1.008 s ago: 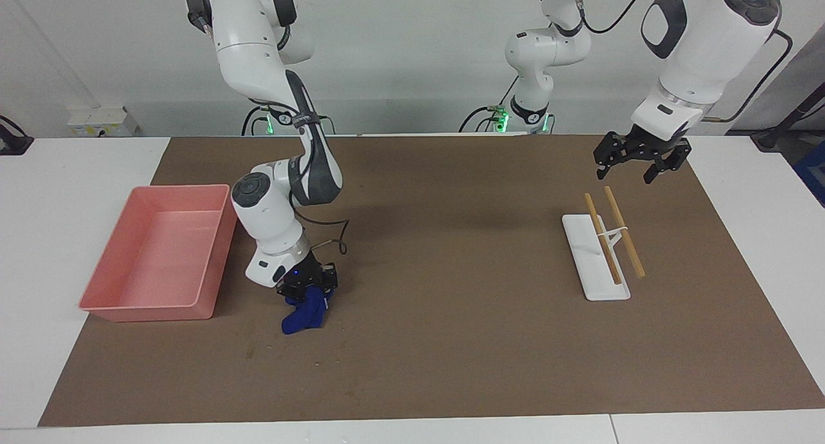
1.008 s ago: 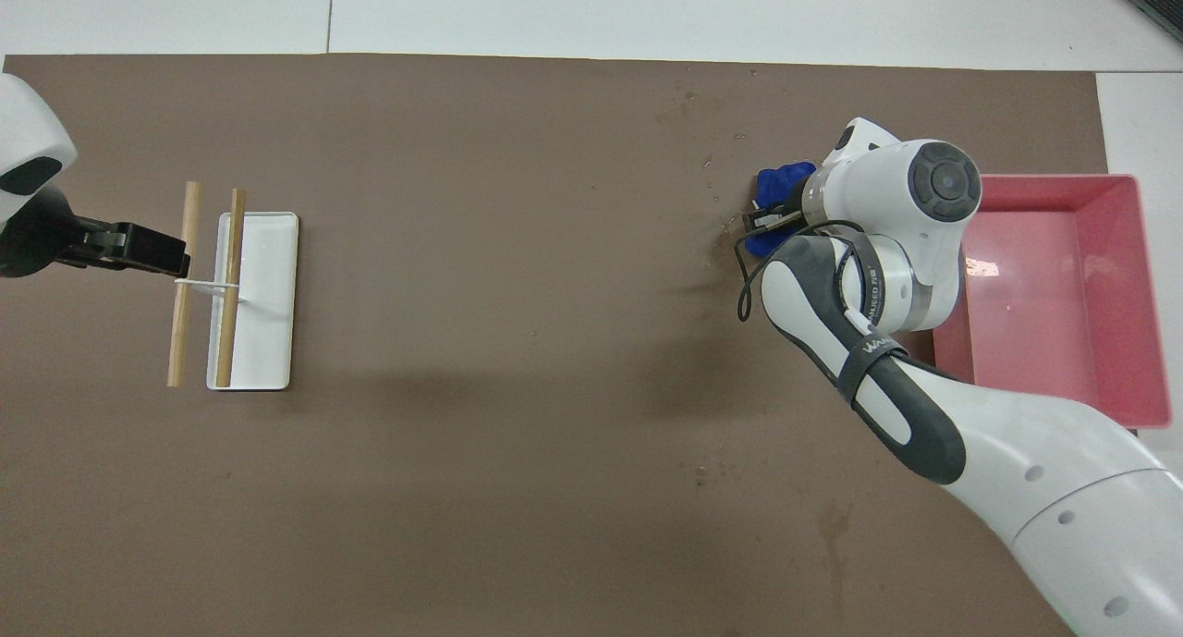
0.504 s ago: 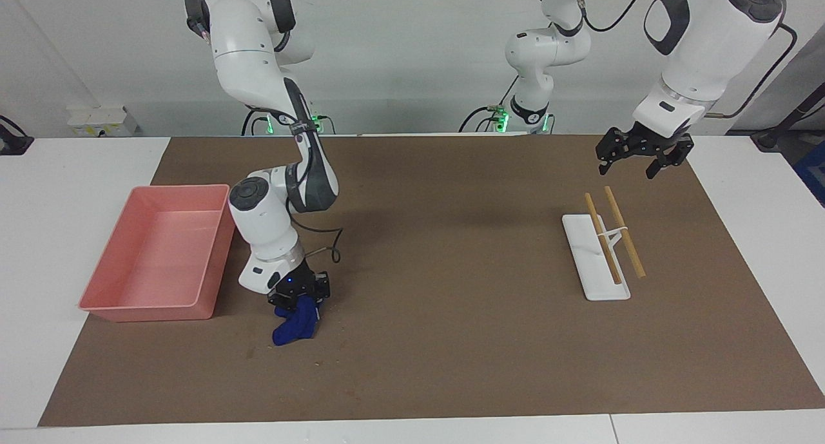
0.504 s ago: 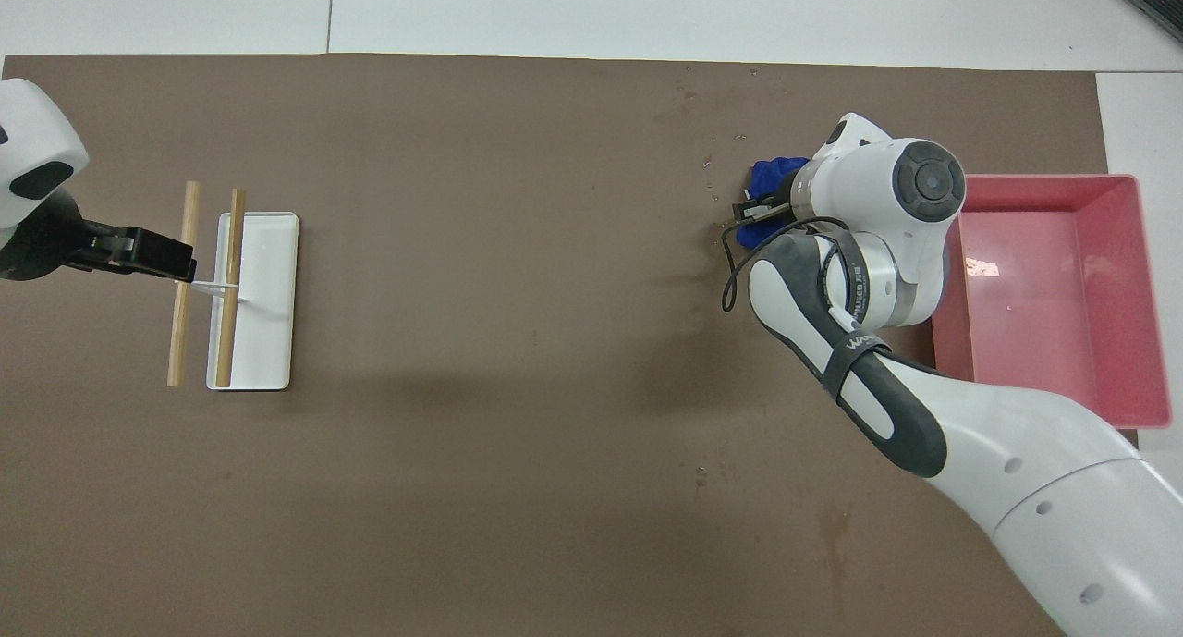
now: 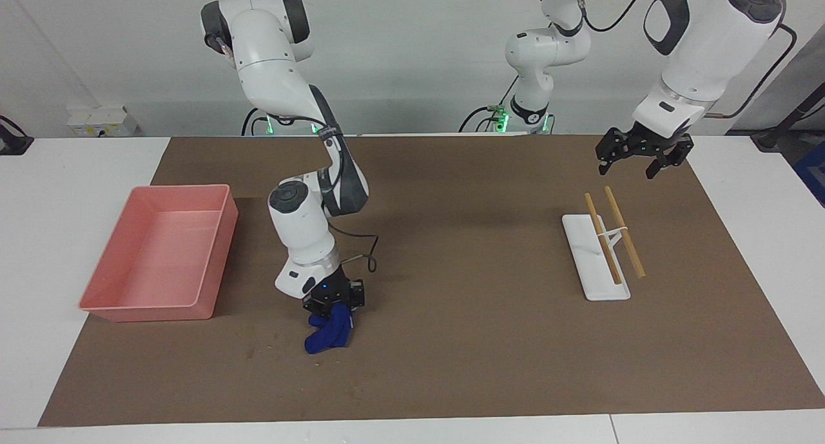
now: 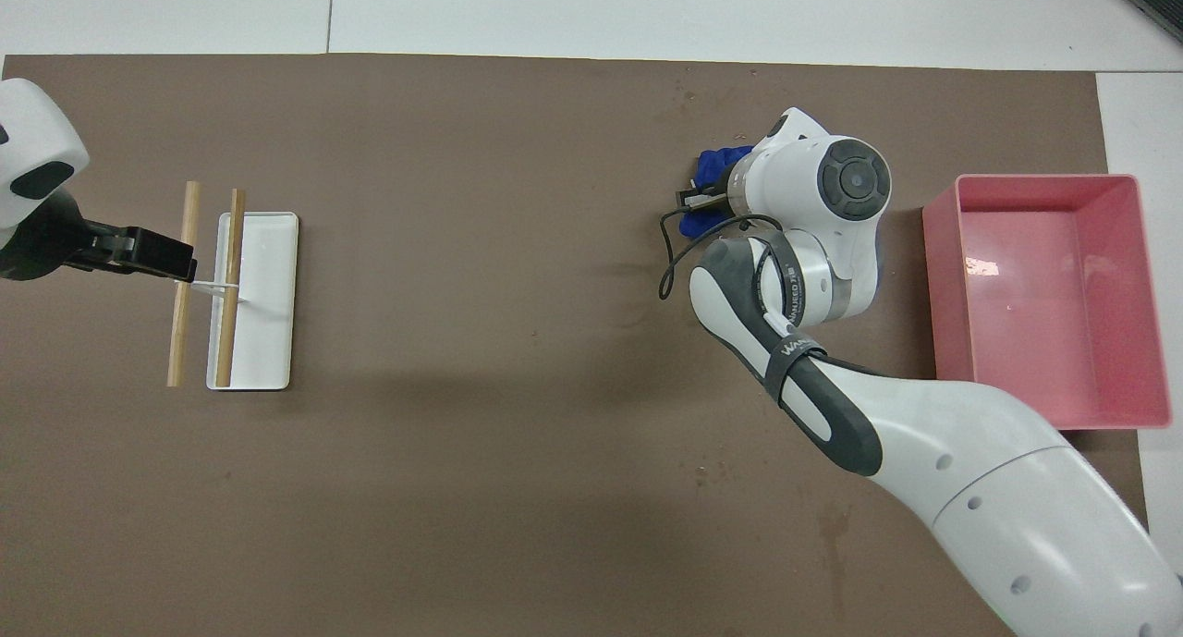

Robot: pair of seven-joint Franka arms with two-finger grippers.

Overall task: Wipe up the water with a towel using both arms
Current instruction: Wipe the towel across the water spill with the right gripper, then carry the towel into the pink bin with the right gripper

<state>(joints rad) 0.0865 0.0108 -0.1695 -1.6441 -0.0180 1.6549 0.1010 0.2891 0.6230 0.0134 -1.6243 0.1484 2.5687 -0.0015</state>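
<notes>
**Right hand presses blue towel onto the brown mat**

Here the right hand (image 5: 335, 300) is clenched on the towel (image 5: 328, 332), a small royal-blue bundle that hangs from its fingertips and touches the brown mat (image 5: 451, 341). The towel sits beside the pink tray (image 5: 216, 263), a little toward the middle of the worktop and slightly farther from the robots than the tray's middle. In the overhead view the right arm's wrist covers most of the towel (image 6: 710, 167), leaving only a blue edge showing.

The left hand (image 5: 643, 164) hangs in the air, released, with its fingers spread, over the mat near the left arm's end, just above the ends of two wooden sticks (image 5: 622, 231). The sticks lie side by side across a small white tray (image 5: 590, 270), tied by a thin white band.

The mat is matte brown and covers most of the white worktop (image 5: 77, 167). Small dark specks and stains mark it around the towel. A pale wall stands at the robots' end, with green lights glowing at the arm bases and a white socket strip (image 5: 100, 120) on the worktop by the wall.
</notes>
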